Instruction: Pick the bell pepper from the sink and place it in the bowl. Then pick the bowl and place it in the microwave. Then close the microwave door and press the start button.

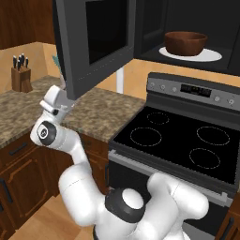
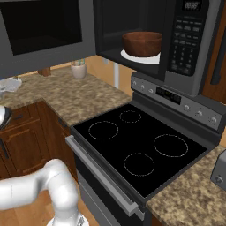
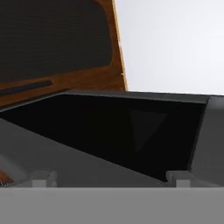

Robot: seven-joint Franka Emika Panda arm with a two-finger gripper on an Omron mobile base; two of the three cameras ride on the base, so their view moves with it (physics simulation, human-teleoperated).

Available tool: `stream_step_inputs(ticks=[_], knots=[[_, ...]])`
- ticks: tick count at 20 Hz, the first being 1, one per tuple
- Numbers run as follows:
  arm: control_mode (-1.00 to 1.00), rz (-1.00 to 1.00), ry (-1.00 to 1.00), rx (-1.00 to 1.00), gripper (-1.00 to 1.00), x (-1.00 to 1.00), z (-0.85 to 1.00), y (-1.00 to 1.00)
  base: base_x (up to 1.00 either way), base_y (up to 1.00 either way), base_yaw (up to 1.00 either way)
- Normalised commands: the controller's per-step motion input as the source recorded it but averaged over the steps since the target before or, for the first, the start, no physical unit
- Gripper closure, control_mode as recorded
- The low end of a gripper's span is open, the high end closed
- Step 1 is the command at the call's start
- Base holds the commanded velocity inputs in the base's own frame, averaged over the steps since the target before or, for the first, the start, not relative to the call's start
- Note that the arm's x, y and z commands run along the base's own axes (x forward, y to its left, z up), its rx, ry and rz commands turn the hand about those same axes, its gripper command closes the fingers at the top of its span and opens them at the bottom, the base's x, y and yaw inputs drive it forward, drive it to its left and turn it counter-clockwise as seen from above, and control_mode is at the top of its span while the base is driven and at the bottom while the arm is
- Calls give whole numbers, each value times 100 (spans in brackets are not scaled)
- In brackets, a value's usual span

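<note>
With the bowl point(image 1: 185, 43) already inside the microwave point(image 2: 187, 44), the gripper point(image 1: 62, 89), fingers apparently spread, should push the door point(image 1: 93, 40) squarely.

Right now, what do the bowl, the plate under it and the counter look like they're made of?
Bowl: looks like dark brown wood, matte, faint grain.
Turntable plate: plain white and smooth, perhaps glass or ceramic; can't tell which.
Counter: speckled brown-grey, like granite, low sheen.
All rendered, so only a guess.

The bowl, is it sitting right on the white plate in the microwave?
Touching. The right base view shows the bowl resting on the white plate inside the microwave, no gap beneath.
</note>
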Motion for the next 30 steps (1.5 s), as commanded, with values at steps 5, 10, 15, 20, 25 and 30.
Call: stream_step_inputs(ticks=[5, 10, 15, 20, 25, 30], knots=[[-100, 0, -17, 6, -100, -2, 54, -57, 0, 0, 0], [-100, 0, -22, 16, -100, -14, 45, -94, 0, 0, 0], [-100, 0, -20, 19, -100, -15, 37, -100, 0, 0, 0], [-100, 0, -18, 21, -100, -30, 45, -100, 0, 0, 0], [-100, 0, -12, 24, -100, -70, 47, -100, 0, 0, 0], [-100, 2, -10, 23, -100, -28, 38, -94, 0, 0, 0]])
